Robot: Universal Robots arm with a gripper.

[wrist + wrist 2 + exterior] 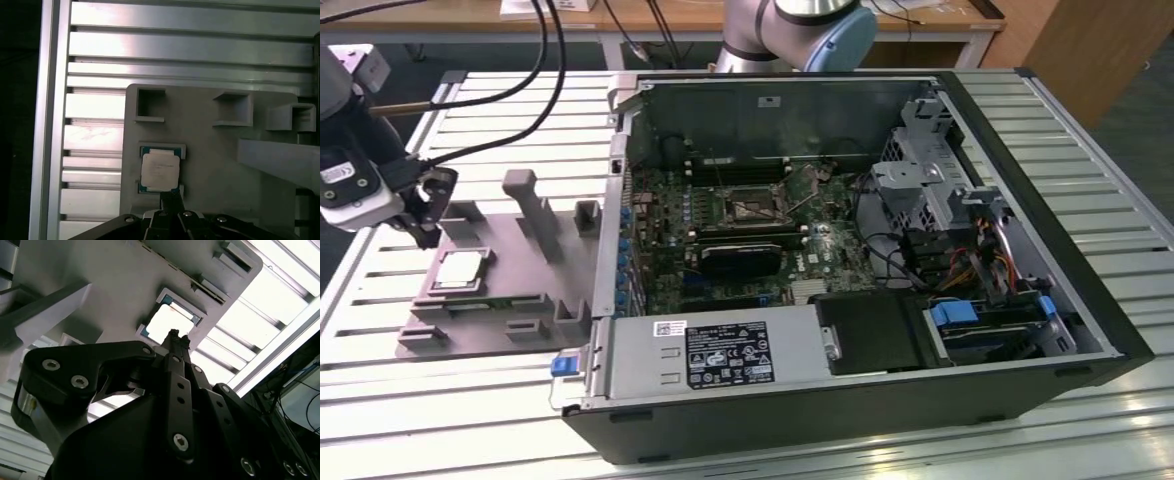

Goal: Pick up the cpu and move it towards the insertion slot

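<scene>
On the slatted metal table (454, 420), an open computer case (1101, 300) is lying on its side, so its motherboard (720, 275) is facing upward and can be reached from above. On the exterior view's left of the case, a grey fixture plate (494, 335) is resting flat on the slats. Its raised blocks and pockets are probably there to hold parts in known positions for the arm.

Over the far side of that plate, the gripper (424, 232) is hanging nose-down. In both wrist views it is aiming at the pocketed area of the plate. Its fingers (176, 347) are looking drawn together into one narrow tip with nothing between them. I judge the claw to be closed and empty, so the pick is not yet made.

The insertion slot (750, 205) is sitting in the upper middle of the board, its silver frame surrounding a dark centre. It is lying well apart from the gripper, with the case's side wall standing between them.

The cpu (460, 270) is lying flat and silver side up in a square pocket of the plate, with low ledges along two opposite sides keeping it square. In the first wrist view the fingertip is showing just beside the chip's (160, 170) near edge. It is not touching the chip.
</scene>
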